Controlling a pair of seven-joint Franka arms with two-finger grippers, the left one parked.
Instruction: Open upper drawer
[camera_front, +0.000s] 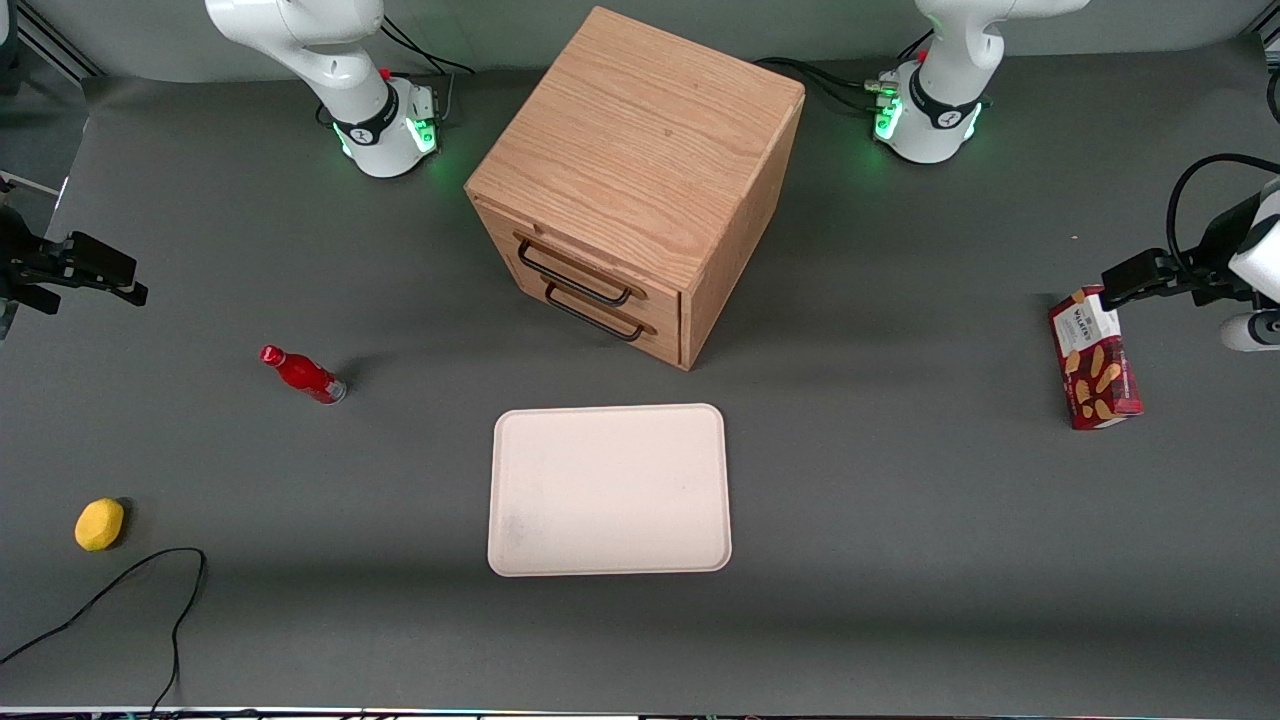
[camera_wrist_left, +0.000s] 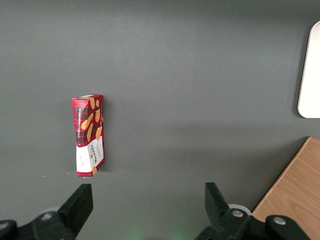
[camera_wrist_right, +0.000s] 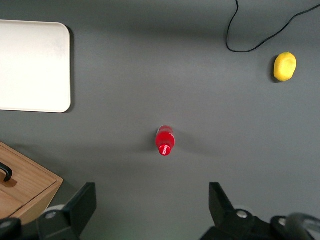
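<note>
The oak cube cabinet (camera_front: 640, 150) stands in the middle of the table with its two drawers facing the front camera at an angle. The upper drawer (camera_front: 585, 268) sits flush in the cabinet, its black wire bar handle (camera_front: 572, 277) just above the lower drawer's handle (camera_front: 600, 316). My gripper (camera_front: 120, 275) hangs above the table toward the working arm's end, well apart from the cabinet. It is open, with nothing between its fingers (camera_wrist_right: 152, 192). The right wrist view catches one corner of the cabinet (camera_wrist_right: 25, 187).
A red bottle (camera_front: 303, 374) stands between my gripper and the cabinet, also under the wrist camera as the bottle (camera_wrist_right: 165, 141). A cream tray (camera_front: 608, 490) lies in front of the drawers. A lemon (camera_front: 99, 524) and a black cable (camera_front: 120, 590) lie nearer the camera. A biscuit box (camera_front: 1095, 360) lies toward the parked arm's end.
</note>
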